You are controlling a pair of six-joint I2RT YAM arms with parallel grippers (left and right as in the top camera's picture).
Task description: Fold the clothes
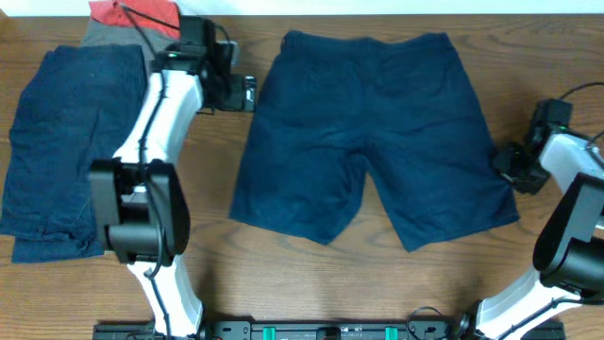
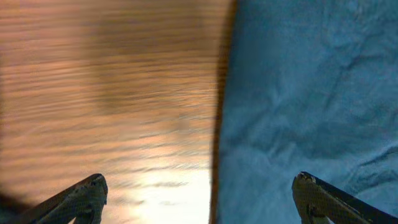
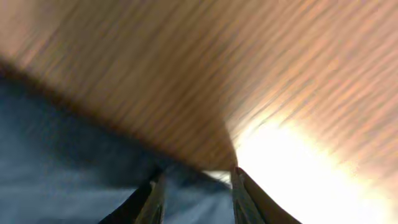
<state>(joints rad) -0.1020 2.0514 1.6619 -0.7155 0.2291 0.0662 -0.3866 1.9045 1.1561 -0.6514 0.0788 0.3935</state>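
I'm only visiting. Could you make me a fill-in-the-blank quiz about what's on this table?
The shorts spread flat mid-table are dark ____.
The table looks made of ____.
The left end effector has its jaws wide ____.
The red-orange garment lies at the far ____ corner.
Missing words: blue; wood; open; left.

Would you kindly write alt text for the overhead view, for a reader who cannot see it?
Dark navy shorts lie spread flat on a wooden table, the left arm beside their waist and the right arm beside one leg. Further left lies a second navy piece, with a grey garment and a red-orange garment beyond it.
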